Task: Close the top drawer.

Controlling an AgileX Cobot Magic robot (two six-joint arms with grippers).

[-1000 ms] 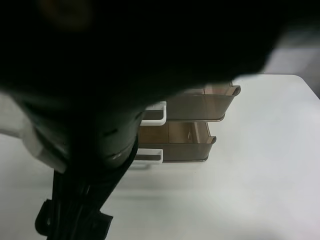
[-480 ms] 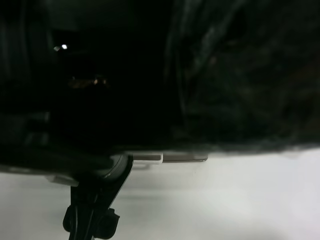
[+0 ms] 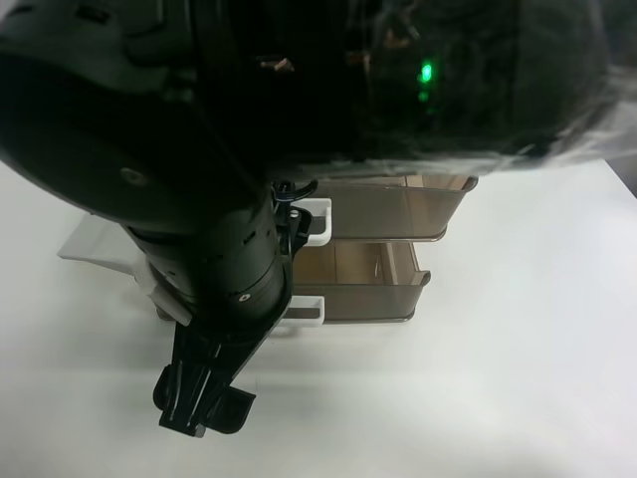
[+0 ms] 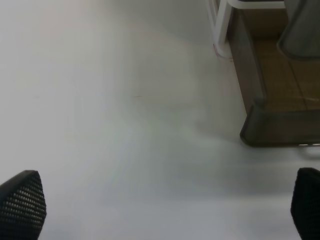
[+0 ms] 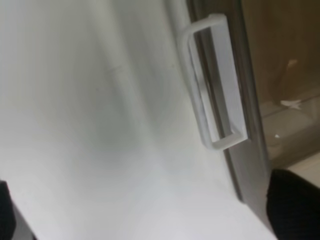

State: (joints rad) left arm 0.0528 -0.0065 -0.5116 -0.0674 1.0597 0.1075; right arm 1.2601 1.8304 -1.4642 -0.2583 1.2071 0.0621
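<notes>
In the right wrist view a smoky brown drawer (image 5: 280, 100) with a wide white loop handle (image 5: 212, 85), faintly dark along one bar, looks like the bottom drawer. My right gripper (image 5: 145, 210) is open, its dark fingertips (image 5: 287, 200) far apart, short of the handle and touching nothing. My left gripper (image 4: 163, 205) is open over bare table beside a brown drawer's corner (image 4: 270, 120). In the exterior high view a black arm (image 3: 229, 179) hides the upper drawer area; two brown drawers (image 3: 398, 204) (image 3: 373, 279) show beside it.
White handles (image 3: 314, 221) (image 3: 304, 311) sit on the two visible drawers. A white panel (image 3: 95, 244) lies at the view's left. A black gripper (image 3: 204, 403) hangs over the white table (image 3: 478, 398). A white handle (image 4: 220, 20) shows in the left wrist view.
The arm that blacked out almost the whole exterior high view half a second ago has shifted, so both brown drawers show again. The low gripper moved right and came lower.
</notes>
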